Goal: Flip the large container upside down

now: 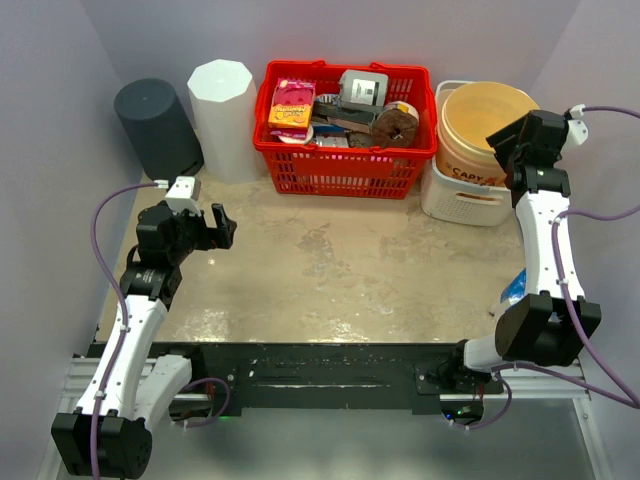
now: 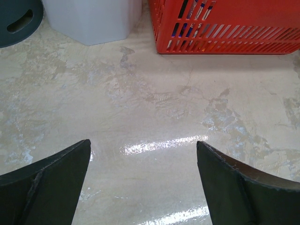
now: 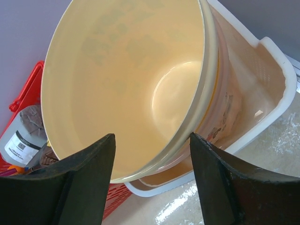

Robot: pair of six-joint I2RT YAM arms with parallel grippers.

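- Right gripper (image 3: 152,140): my fingers (image 3: 79,183) are spread and pinch nothing.
- The near rim of the bucket (image 3: 126,84) runs through the gap between them. One finger sits in front of the mouth, the other on the outer-wall side. I can't tell if either touches the rim.
- The bucket is cream, mouth up, and I see straight down to its glossy bottom.
- It stands inside a white bin (image 3: 276,89), whose wall rises around its lower part.
- Top view: bucket and bin sit at the far right of the table (image 1: 330,270), and my right arm reaches up that edge to the bucket's right rim.
- The bin is just beside a red basket (image 1: 340,170) full of packs and bottles. A labelled bottle (image 3: 21,140) shows at the left edge of my wrist view.
- Left gripper (image 2: 143,145): fingers wide apart and holding nothing, with bare glossy tabletop between them.
- It hangs over the left of the table, well apart from the bucket.
- Ahead of it are the basket's front wall, a white tub (image 2: 89,18) and a dark can (image 2: 16,21), in a row along the far edge.
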